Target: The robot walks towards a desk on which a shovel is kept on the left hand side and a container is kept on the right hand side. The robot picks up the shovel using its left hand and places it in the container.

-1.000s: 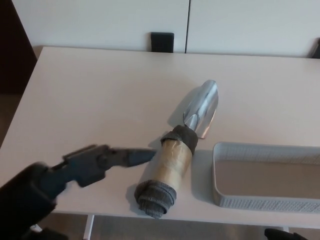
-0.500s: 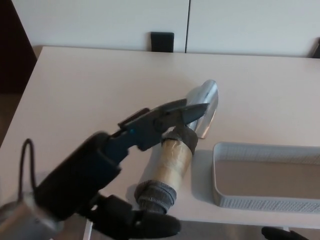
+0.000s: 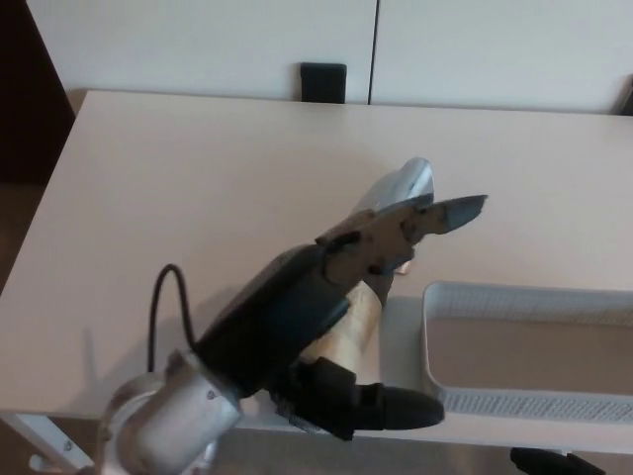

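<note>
The shovel lies on the desk (image 3: pixel 178 178), its silver blade (image 3: pixel 404 184) pointing away from me. Its thick handle (image 3: pixel 354 325) is wrapped in tan tape with dark cloth at the collar, and most of it is hidden under my arm. My left hand (image 3: pixel 341 307) hovers over the handle, open, two fingers stretched past the blade's right side and the thumb low near the desk's front edge. The grey container (image 3: pixel 524 346) sits at the right, with nothing inside. A dark tip of my right side shows at the bottom right edge.
A white wall with a black socket plate (image 3: pixel 322 81) runs behind the desk. The desk's left edge drops to a dark floor. A black cable (image 3: pixel 163 297) loops from my left wrist.
My left arm has swung up and to the right, from the desk's front left to above the shovel handle, fingers now reaching past the blade. The shovel and container have not moved.
</note>
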Robot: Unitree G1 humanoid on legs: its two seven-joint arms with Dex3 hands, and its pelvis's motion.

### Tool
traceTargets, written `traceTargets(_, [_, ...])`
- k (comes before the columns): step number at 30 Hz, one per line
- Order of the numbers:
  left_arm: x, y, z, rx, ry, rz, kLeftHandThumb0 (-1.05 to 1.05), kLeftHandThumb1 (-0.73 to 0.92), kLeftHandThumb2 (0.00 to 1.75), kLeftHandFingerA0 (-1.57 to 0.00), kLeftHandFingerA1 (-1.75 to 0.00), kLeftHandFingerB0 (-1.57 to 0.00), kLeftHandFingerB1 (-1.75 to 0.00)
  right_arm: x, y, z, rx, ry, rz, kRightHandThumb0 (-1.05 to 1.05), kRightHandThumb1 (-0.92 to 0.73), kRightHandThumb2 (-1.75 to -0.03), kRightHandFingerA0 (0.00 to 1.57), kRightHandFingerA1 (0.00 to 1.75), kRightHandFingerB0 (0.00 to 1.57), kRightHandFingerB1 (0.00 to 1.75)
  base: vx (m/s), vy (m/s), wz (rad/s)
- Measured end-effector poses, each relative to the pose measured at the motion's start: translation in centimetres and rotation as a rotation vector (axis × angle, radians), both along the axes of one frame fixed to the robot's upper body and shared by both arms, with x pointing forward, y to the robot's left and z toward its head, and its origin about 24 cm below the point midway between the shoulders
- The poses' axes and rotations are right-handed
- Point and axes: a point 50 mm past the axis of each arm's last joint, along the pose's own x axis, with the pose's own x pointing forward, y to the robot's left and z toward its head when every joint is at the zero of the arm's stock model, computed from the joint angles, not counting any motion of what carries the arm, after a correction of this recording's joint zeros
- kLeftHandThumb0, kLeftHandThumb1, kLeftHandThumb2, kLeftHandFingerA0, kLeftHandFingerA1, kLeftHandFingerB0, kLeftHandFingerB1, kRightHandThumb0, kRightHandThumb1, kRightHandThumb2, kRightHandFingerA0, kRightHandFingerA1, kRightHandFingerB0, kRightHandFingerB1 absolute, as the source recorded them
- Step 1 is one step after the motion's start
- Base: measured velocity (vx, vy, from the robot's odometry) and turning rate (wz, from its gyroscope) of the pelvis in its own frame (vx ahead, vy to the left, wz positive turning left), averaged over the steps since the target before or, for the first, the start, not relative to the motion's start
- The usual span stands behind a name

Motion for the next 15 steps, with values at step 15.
traceTargets(15, [2.1,-2.8,-4.7,0.258,0.081,0.130,-0.45,0.49,0.58,-0.04,-0.23,-0.12,-0.26,0.0,0.1,0.0,0.001,-0.001,0.006,-0.47,-0.39,-0.71,0.51,0.57,0.37,0.51,0.00,0.000,0.00])
